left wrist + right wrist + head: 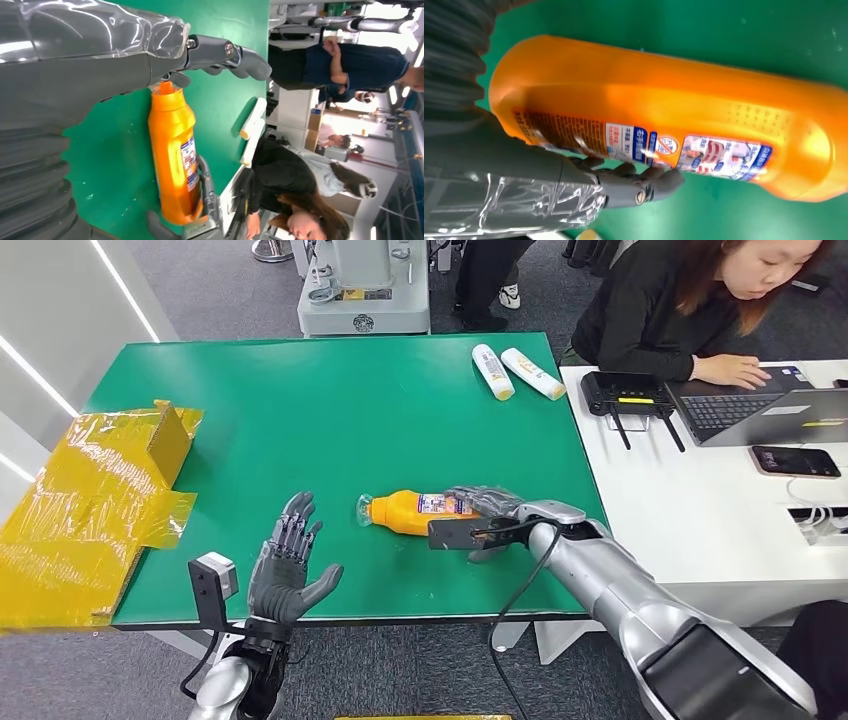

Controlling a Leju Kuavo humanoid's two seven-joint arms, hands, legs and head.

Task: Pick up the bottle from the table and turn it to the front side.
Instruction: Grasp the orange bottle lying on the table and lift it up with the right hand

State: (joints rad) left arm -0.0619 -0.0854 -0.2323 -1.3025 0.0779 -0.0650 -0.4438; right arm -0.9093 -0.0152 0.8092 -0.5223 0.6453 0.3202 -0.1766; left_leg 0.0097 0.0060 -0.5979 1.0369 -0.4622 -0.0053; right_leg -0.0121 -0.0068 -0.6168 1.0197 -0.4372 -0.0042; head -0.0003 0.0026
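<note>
An orange bottle lies on its side on the green table, its clear-wrapped cap pointing left and a printed label along one side. My right hand is at the bottle's base end, with its fingers curled over the label side and the thumb against the base, so it grips the bottle, which still rests on the table. My left hand hovers open with fingers spread near the table's front edge, left of the cap and apart from it.
Two white bottles lie at the table's far right corner. A yellow film-wrapped box overhangs the left edge. On the right stands a white desk with a laptop, router and phone; a person sits there.
</note>
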